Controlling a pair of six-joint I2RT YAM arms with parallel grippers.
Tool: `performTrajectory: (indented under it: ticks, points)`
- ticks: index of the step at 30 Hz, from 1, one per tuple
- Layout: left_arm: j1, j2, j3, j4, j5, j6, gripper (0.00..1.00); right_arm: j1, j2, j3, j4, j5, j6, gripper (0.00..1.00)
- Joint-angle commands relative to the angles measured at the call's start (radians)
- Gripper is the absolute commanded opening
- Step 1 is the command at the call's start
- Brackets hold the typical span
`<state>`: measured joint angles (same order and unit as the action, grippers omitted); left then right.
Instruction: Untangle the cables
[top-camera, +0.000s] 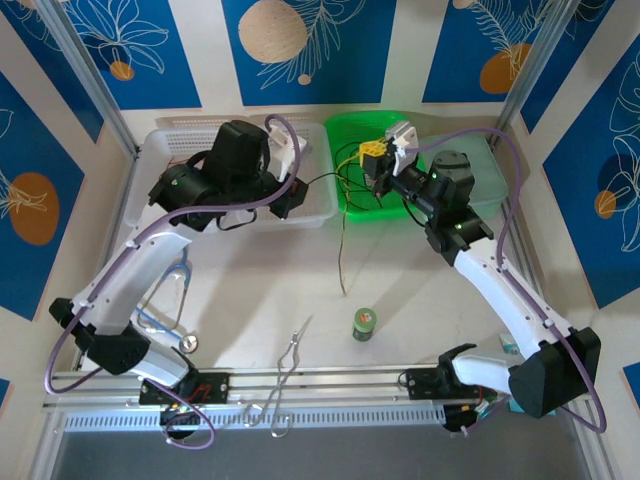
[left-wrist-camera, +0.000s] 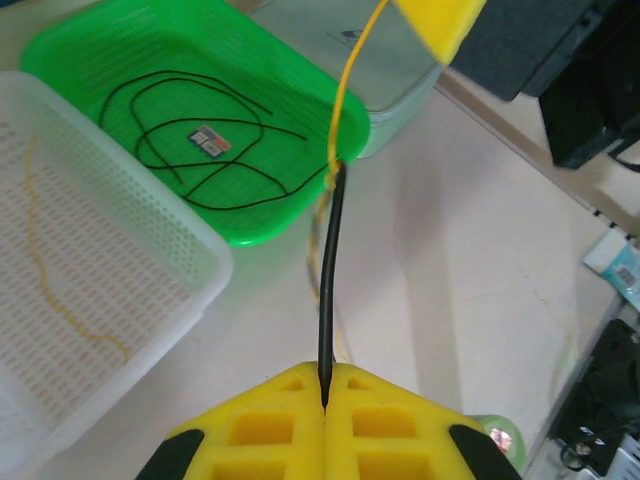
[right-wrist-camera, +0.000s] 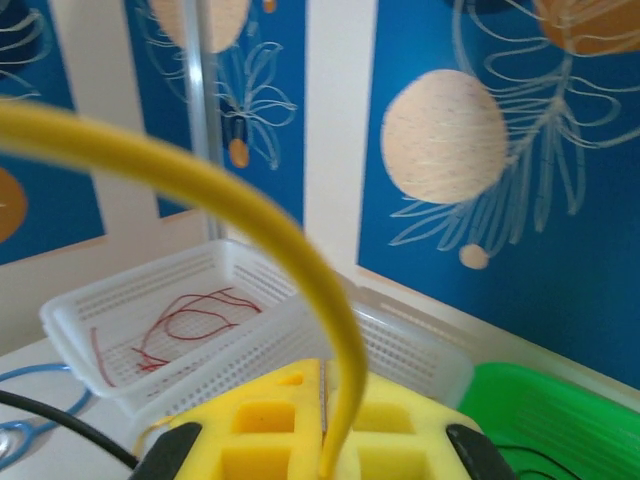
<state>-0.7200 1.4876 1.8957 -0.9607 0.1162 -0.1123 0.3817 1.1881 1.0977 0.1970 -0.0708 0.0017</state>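
My left gripper (left-wrist-camera: 326, 385) is shut on a black cable (left-wrist-camera: 328, 270) that runs taut to the rim of the green basket (left-wrist-camera: 60, 50), where more black cable loops (left-wrist-camera: 200, 130) lie. In the top view the left gripper (top-camera: 293, 190) sits at the right end of the white trays (top-camera: 325, 205). My right gripper (right-wrist-camera: 325, 375) is shut on a yellow cable (right-wrist-camera: 300, 250). It hovers over the green basket (top-camera: 410, 205) as the right gripper (top-camera: 376, 160), and the yellow cable (top-camera: 343, 260) hangs down onto the table. Red cables (right-wrist-camera: 180, 320) lie in the left white tray and a tan cable (left-wrist-camera: 60, 290) in the right one.
A green can (top-camera: 364, 324) and metal forceps (top-camera: 290, 358) lie on the table near the front. A light-blue stethoscope (top-camera: 172, 300) rests beside the left arm. A pale green tray (top-camera: 492, 165) stands right of the basket. A small card (left-wrist-camera: 210, 142) lies in the basket.
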Motion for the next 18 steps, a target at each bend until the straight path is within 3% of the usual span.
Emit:
performTrajectory:
  ticks: [1,9,18]
  points:
    - [0.021,-0.044,0.03,-0.059,-0.114,0.038,0.0,-0.034,-0.03,0.027,-0.04,0.132,0.041,0.0]
    - [0.136,-0.141,-0.056,-0.034,-0.207,0.049,0.0,-0.171,-0.089,0.025,-0.133,0.324,0.208,0.0]
    - [0.318,-0.297,-0.237,0.099,-0.221,0.037,0.0,-0.284,-0.167,-0.005,-0.196,0.348,0.228,0.0]
